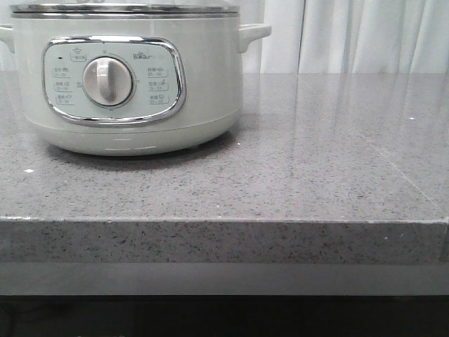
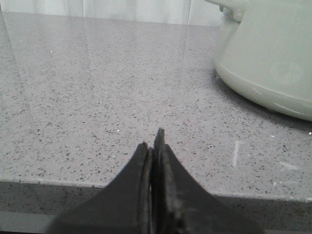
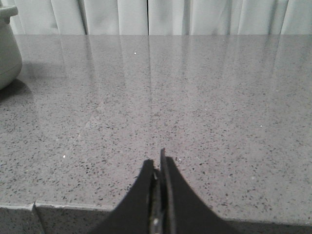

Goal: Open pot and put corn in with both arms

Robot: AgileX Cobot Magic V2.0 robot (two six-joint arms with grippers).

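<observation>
Front view — pot (image 1: 126,77) lidded | both grippers pressed together, well apart from it

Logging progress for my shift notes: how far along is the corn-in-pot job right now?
The lid rim sits on the pot, so it is closed. No corn appears on the countertop. The left gripper and right gripper hover at the counter's near edge, jaws shut, holding nothing. This fits either corn already inside and relidded, or the pot awaiting opening.

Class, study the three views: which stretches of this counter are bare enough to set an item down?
The grey countertop lies bare from the electric pot across to its right side, back to the white curtain. A bare strip runs along the front edge. The pot crowds the left rear.
</observation>
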